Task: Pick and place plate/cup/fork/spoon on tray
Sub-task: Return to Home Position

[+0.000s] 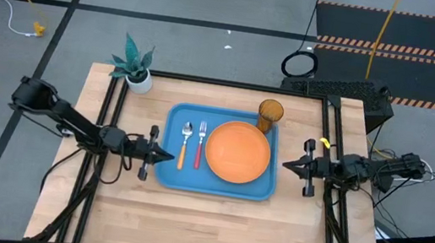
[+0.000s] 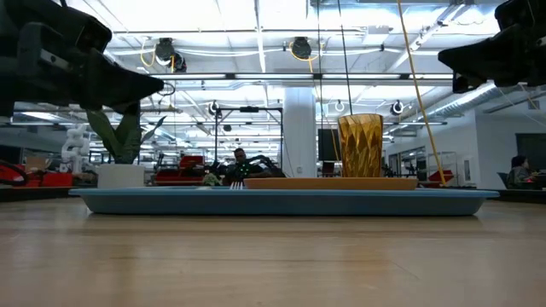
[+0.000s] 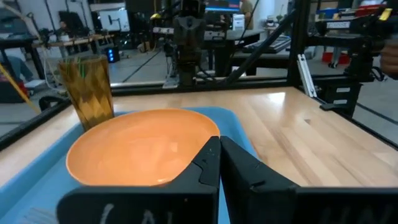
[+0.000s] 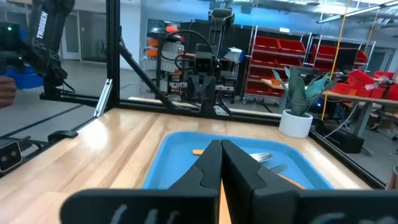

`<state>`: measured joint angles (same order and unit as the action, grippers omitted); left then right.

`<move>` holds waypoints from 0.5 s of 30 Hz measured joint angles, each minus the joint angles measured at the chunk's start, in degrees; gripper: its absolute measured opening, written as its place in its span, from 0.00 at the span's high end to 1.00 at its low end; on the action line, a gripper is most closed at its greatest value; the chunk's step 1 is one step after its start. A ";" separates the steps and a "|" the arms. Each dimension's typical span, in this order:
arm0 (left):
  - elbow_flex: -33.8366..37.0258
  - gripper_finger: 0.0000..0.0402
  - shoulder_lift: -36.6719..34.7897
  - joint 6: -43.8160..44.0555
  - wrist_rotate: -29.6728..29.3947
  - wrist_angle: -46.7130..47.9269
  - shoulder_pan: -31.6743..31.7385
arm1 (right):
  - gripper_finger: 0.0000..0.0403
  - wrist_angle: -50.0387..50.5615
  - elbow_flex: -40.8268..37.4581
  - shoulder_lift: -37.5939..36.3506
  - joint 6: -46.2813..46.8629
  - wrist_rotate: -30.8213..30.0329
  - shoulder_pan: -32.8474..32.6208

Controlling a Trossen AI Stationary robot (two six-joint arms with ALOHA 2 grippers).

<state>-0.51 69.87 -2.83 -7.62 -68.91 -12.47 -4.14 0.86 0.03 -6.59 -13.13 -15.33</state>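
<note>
The blue tray point(image 1: 176, 124) lies at the table's middle. On it lie the orange plate point(image 1: 237, 152), the spoon point(image 1: 184, 144) with its orange handle and the fork point(image 1: 200, 145) with its red handle, side by side left of the plate. The amber cup point(image 1: 270, 114) stands upright at the tray's far right corner. My left gripper point(image 1: 170, 156) is shut and empty, above the tray's left edge. My right gripper point(image 1: 285, 165) is shut and empty, just right of the tray. The plate point(image 3: 143, 146) and cup point(image 3: 89, 90) show in the left wrist view.
A white pot with a green plant point(image 1: 137, 68) stands at the table's far left corner. Black frame rails point(image 1: 109, 106) run along the table's left and right sides. Bare wood point(image 1: 210, 231) lies near the front edge.
</note>
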 joint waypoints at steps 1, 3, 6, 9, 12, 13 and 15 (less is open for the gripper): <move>0.00 0.99 -1.06 -0.32 0.17 0.59 0.00 | 1.00 0.08 0.00 0.02 0.00 0.02 0.00; 0.00 0.99 -2.93 -0.53 0.22 2.45 0.02 | 1.00 0.15 0.00 0.05 -0.10 0.13 0.00; 0.00 0.97 -6.36 -1.18 0.20 5.52 0.02 | 1.00 0.54 0.00 0.04 -0.13 0.14 0.00; 0.00 0.98 -10.10 -2.00 0.20 7.75 0.02 | 1.00 0.96 0.00 0.04 -0.12 1.46 0.00; -0.02 0.99 -14.12 -2.52 0.20 10.25 0.02 | 1.00 1.05 0.00 0.04 -0.63 1.66 0.00; -0.02 0.99 -15.32 -2.50 0.20 11.55 0.02 | 1.00 1.07 0.00 0.06 -1.19 1.61 0.00; -0.02 0.97 -17.30 -2.53 0.20 13.00 0.02 | 1.00 1.09 0.00 0.04 -2.16 1.42 0.05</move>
<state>-0.54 52.58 -5.35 -7.42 -55.91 -12.45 -3.05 0.86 0.08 -8.75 -11.70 -15.29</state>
